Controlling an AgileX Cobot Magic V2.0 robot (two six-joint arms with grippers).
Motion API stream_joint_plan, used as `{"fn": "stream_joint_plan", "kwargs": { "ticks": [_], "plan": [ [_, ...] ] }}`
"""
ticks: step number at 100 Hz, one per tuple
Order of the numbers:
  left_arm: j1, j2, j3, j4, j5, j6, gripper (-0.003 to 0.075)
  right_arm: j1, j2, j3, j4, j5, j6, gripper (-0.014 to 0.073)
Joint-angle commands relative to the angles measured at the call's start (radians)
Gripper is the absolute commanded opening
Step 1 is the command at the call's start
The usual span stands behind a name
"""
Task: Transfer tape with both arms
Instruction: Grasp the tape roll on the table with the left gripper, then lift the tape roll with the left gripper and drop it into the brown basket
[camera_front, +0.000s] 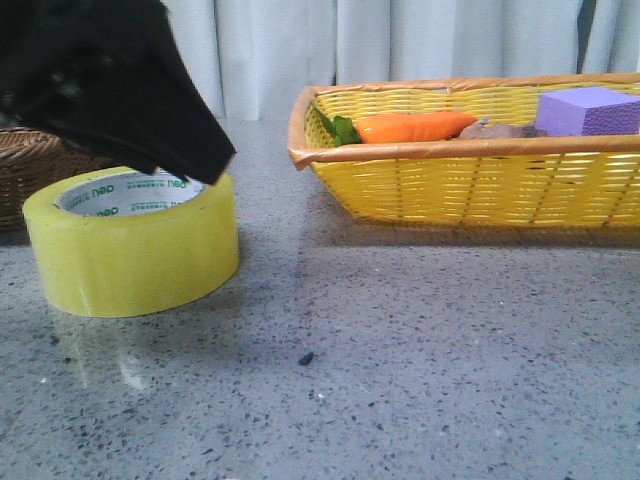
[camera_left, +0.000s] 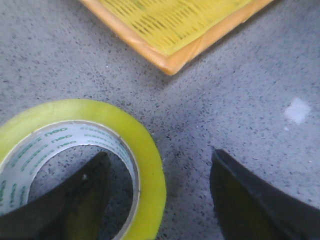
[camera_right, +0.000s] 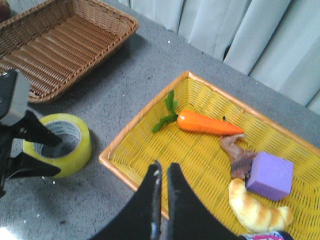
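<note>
— On the grey table (camera_front: 420, 360), left side, I've got the tape (camera_front: 135, 255) lying flat with its core facing up. Do you see it too?

— Yes. Where's your left gripper (camera_left: 157, 192)?

— Down at the roll. My left wrist view shows the jaws apart, one finger (camera_left: 75, 200) inside the core and the other outside on the table side, so the yellow wall of the roll sits between them. I can't tell whether either finger touches the tape.

— And from the front?

— From the front, the left arm (camera_front: 100, 80) is a black mass covering the roll's upper left.

— Right gripper (camera_right: 162, 180)?

— It hangs above the near rim of the yellow basket (camera_right: 120, 165), jaws nearly together with just a thin slit, holding nothing.

— What's in that basket?

— A carrot (camera_right: 207, 122) with green leaves, a purple block (camera_right: 270, 175), a bread roll (camera_right: 257, 210) and a brownish piece (camera_right: 240, 157) I can't identify.

— How near is the tape to it?

— Just beside the basket's left corner, not touching. A brown wicker basket (camera_right: 65, 45) sits behind the tape, apart from it.
</note>
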Motion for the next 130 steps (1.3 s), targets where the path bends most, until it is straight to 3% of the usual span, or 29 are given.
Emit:
{"fn": "stream_joint_plan", "kwargs": {
  "ticks": [1,37,75,94,130],
  "plan": [
    [-0.011,0.032,-0.058,-0.009,-0.026,-0.001,0.0395,-0.005,-0.043,0.018,-0.034,-0.044,0.008,-0.0074],
    [-0.011,0.137,-0.093,0.035,0.013,-0.001,0.0344,-0.005,-0.083,0.039,-0.034,-0.046,0.027,-0.0074],
    [-0.011,0.142,-0.093,0.039,0.024,-0.001,0.0130,-0.005,-0.084,0.039,-0.034,-0.043,0.027,-0.0074],
    [-0.011,0.142,-0.102,0.039,0.049,-0.001,0.0059,-0.005,-0.084,0.039,-0.034,-0.039,0.027,-0.0074],
    [0.005,0.120,-0.257,0.101,0.189,-0.001,0.0041,-0.005,-0.084,0.039,-0.034,-0.039,0.027,-0.0074]
  ]
}}
